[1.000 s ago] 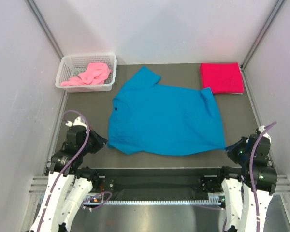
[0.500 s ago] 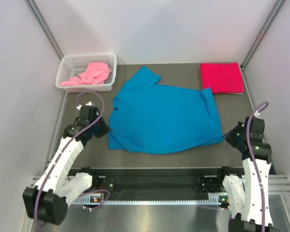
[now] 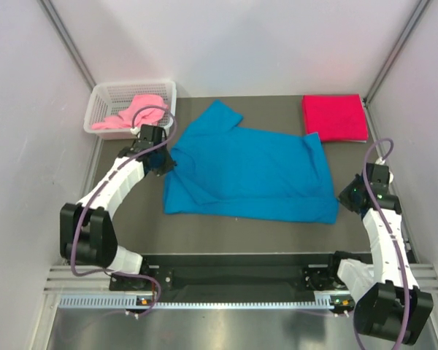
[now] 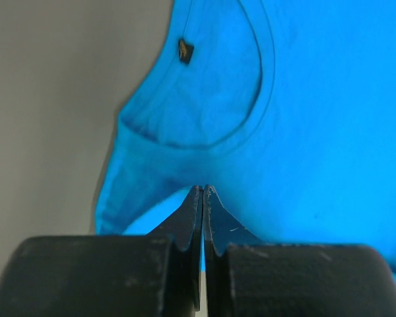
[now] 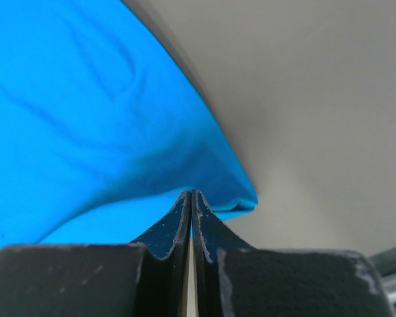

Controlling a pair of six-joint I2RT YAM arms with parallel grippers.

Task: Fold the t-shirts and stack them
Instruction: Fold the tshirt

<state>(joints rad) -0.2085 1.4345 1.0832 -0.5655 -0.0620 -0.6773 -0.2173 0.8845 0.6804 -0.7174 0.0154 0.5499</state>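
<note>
I see the bright blue short-sleeved cloth t-shirt (image 3: 255,175) spread across the middle of the dark grey bench (image 3: 219,230), with its collar toward the left edge.

Left gripper (image 3: 166,166): jaws fully closed, pinching the cloth just beside the collar.

Right gripper (image 3: 342,202): jaws fully closed on the hem corner nearest the right edge.

The folded crimson red t-shirt (image 3: 334,118) lies at the far right corner. The crumpled light pink t-shirt (image 3: 135,113) sits in the white plastic mesh basket (image 3: 100,100) at the far left corner.

spread shirt (image 3: 255,175) central, folded shirt (image 3: 334,118) behind right, basket (image 3: 131,133) behind left
</note>
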